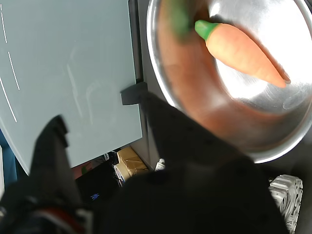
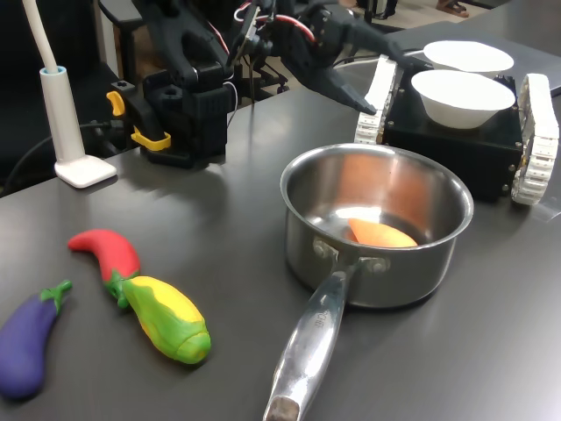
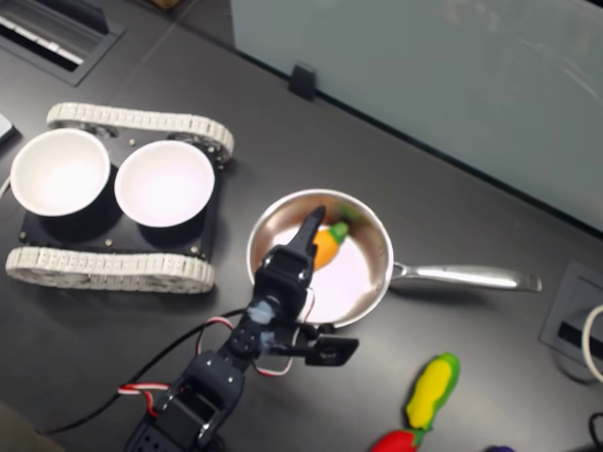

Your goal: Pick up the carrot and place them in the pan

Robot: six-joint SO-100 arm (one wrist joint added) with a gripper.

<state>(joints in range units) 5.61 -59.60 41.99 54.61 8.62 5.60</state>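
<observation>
The orange carrot (image 1: 246, 51) with its green stem end lies on the floor of the steel pan (image 1: 158, 63), free of any grip. In the first exterior view the carrot (image 2: 381, 234) rests toward the pan's (image 2: 302, 232) right side, and the long handle points to the near edge. In the second exterior view the carrot (image 3: 327, 245) shows just past the arm inside the pan (image 3: 372, 282). My gripper (image 1: 102, 109) hangs above the pan's rim, open and holding nothing. Its dark fingers (image 2: 355, 98) sit raised behind the pan, and their tip (image 3: 314, 222) overlaps the pan from above.
Two white bowls (image 2: 462, 96) (image 3: 162, 183) sit on a black tracked base beside the pan. A red chili (image 2: 107, 253), a yellow-green corn (image 2: 168, 317) and a purple eggplant (image 2: 26, 338) lie at the first exterior view's left. A white lamp base (image 2: 81, 168) stands behind them.
</observation>
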